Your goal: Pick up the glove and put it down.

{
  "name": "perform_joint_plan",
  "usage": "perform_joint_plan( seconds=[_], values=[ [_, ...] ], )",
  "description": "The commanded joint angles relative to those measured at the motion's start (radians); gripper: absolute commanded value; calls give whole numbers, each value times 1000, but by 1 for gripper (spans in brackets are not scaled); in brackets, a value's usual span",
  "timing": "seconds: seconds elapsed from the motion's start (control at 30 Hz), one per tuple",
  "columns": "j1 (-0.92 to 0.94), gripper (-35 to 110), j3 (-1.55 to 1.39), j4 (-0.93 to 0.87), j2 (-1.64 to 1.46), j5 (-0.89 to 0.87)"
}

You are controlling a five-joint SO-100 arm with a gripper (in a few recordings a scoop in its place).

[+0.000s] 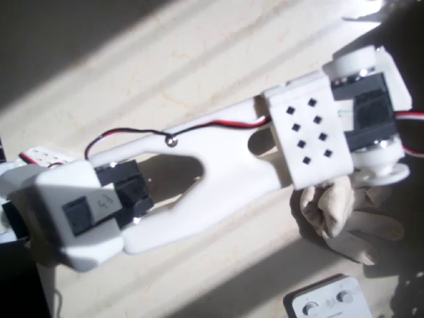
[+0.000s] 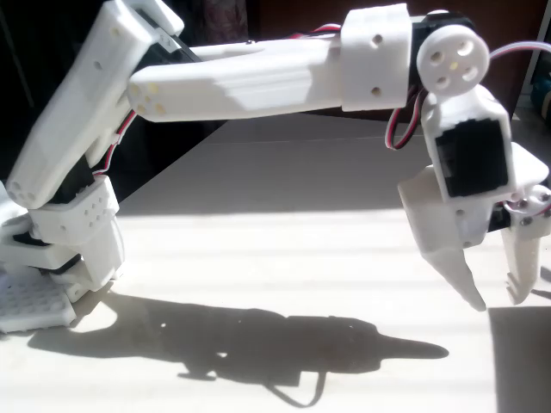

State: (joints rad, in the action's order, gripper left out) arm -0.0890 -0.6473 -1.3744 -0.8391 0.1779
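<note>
Gripper (image 2: 492,303): white, two pointed fingers aimed down at the surface (image 2: 284,258), seen from the side in the fixed view. The fingers were nearly closed with only a small gap between the tips, and nothing lay between them. The tips hung just above the surface, not touching it. A black motor block sat in the wrist housing above the fingers.

Arm (image 2: 258,77): white, long forearm held roughly level across the top of the fixed view, a round hub at the wrist joint, red-and-black wiring looping beneath it. In the overhead view the same arm (image 1: 218,156) ran on a diagonal from lower left to upper right, a red-and-black cable lying along it and a perforated white plate near the wrist. The fingertips themselves were hidden under the wrist in that view.

Glove (image 1: 344,215): cream-beige fabric, thick rounded fingers, lying crumpled on the surface just below the wrist end of the arm in the overhead view, partly covered by it, half in sun and half in shadow.

Box (image 1: 328,301): white, with round knobs on top, at the bottom edge of the overhead view, near the glove but apart from it.

Surface: pale, crossed by bands of sunlight; the arm's shadow (image 2: 258,344) fell across it in the fixed view.
</note>
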Motion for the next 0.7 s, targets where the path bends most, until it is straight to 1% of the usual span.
perform_joint_plan(
  seconds=[0.0, 0.67],
  values=[
    [-17, 0, 18, 9, -11, 6],
    [-5, 1, 15, 6, -21, 6]
  ],
)
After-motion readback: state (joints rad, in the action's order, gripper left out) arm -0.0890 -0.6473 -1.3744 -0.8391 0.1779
